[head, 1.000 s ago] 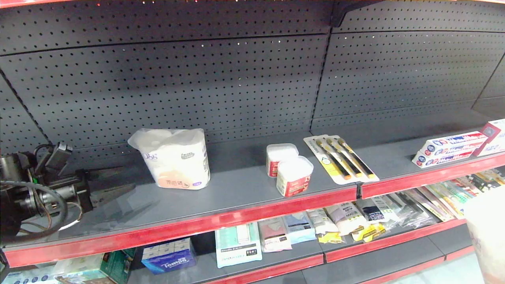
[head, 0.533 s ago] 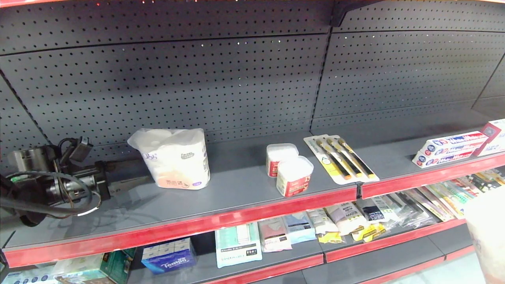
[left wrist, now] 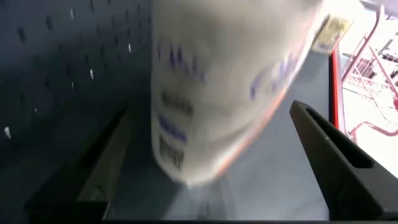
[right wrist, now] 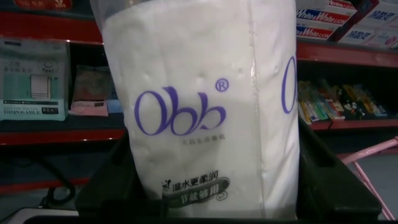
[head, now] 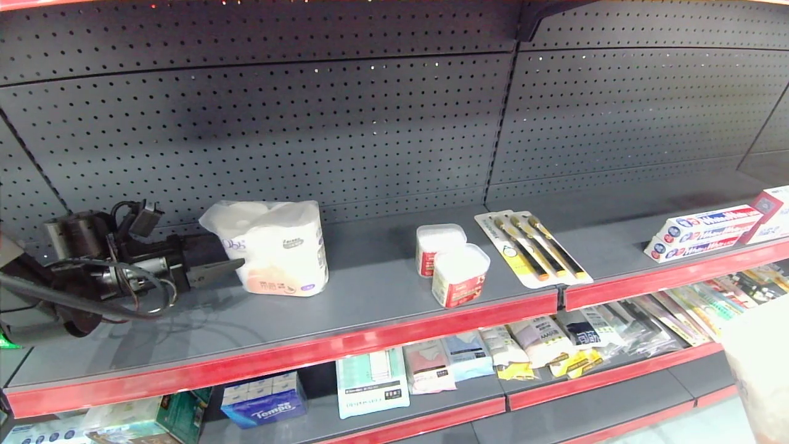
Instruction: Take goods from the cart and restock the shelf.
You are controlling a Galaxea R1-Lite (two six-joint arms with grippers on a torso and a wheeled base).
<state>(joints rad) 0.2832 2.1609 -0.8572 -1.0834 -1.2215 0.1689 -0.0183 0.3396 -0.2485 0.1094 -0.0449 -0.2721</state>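
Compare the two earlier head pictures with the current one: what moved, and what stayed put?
The left gripper advanced rightward along the shelf to the toilet-paper pack; its open fingers now just reach its left end. That pack, the cotton-swab tubs, toothbrushes and the second pack in the right gripper stayed put.

Head: high, facing shelf [head: 382, 296]. Left wrist: close, sharing shelf's tissue pack [left wrist: 217, 87].

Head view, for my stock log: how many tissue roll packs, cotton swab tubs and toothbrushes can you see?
Tissue roll packs: 2 (one on the shelf, one in the right gripper)
Cotton swab tubs: 2
Toothbrushes: 3
Total: 7
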